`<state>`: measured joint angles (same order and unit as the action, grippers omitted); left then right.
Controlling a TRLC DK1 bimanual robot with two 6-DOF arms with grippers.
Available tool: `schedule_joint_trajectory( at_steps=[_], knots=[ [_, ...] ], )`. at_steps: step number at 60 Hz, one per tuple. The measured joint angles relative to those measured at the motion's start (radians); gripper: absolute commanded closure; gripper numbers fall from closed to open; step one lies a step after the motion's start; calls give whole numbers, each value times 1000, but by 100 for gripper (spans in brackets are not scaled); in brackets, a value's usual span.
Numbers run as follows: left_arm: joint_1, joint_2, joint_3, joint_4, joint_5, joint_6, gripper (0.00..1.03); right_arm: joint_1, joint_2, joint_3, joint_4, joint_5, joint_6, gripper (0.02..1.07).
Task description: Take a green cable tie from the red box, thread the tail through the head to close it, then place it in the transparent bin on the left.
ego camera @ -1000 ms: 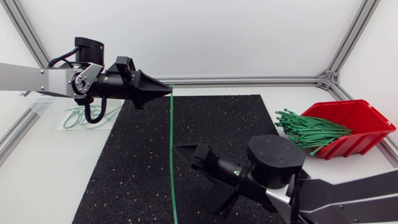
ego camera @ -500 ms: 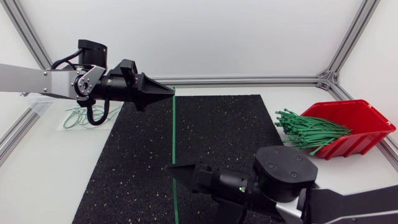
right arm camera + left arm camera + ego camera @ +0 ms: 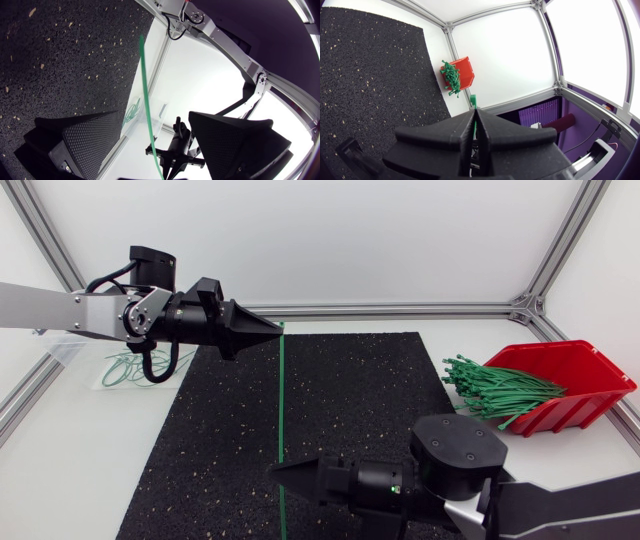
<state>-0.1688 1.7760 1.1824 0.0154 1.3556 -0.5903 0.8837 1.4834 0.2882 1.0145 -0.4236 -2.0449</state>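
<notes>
Your left gripper pinches one end of the cable tie; its length runs straight over the mat into your right gripper (nearer the free tail), fingers wide apart, not touching

No legible text, no labels or numbers, no signs on anything

Left gripper pinches a green cable tie — red box ahead.
</notes>
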Motion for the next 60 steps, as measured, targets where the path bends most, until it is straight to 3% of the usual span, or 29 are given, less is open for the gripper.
schedule_joint_trajectory(
  at_steps=[25,60],
  knots=[
    [3,23,0,-38,-3,0,99,8,17,0,0,-49,22,6],
    [12,26,11,-71,-37,6,99,45,46,-2,0,-25,109,9]
  ],
)
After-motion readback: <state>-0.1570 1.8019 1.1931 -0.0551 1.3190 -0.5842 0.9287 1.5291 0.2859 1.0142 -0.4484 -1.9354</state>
